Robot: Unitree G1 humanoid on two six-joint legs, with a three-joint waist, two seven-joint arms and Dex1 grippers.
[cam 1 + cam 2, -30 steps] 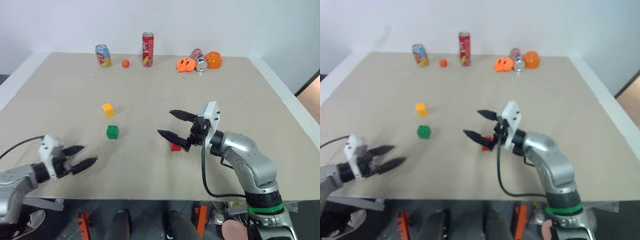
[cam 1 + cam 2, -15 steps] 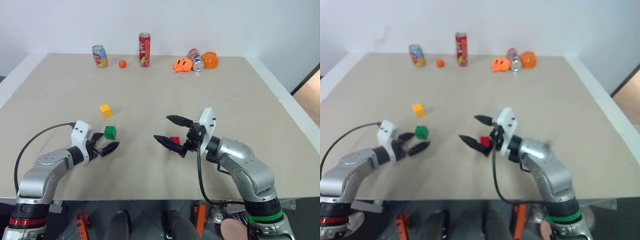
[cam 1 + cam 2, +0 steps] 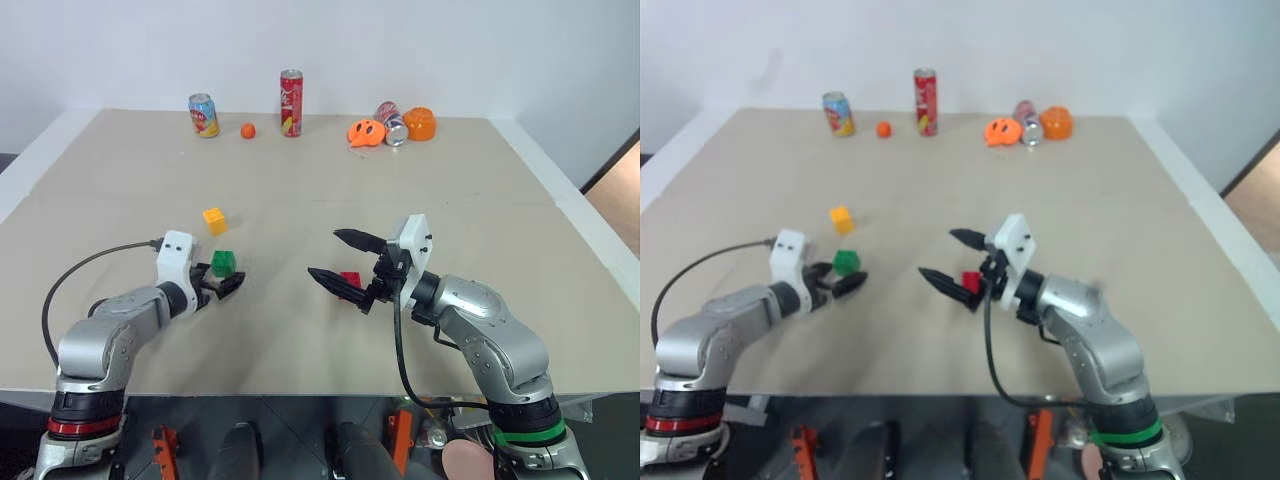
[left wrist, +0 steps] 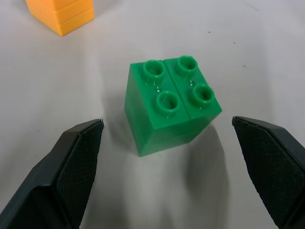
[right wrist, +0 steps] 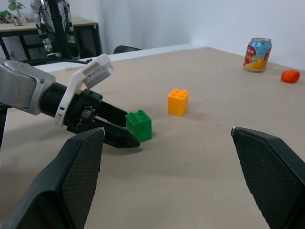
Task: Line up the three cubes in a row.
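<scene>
Green cube (image 4: 169, 107) sits between the wide-open left gripper (image 3: 225, 282); right gripper (image 3: 341, 259) open, empty.

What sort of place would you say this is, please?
Probably a robotics lab or test room: a large beige table against a plain white wall, set with cans and toy blocks such as the green cube, and a desk with equipment behind.

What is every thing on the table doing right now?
green cube: upright, studs up, between open left end effector fingers, not gripped
yellow cube: upright, alone
red cube: on table, behind open right end effector
red can: standing
silver can: lying down
</scene>
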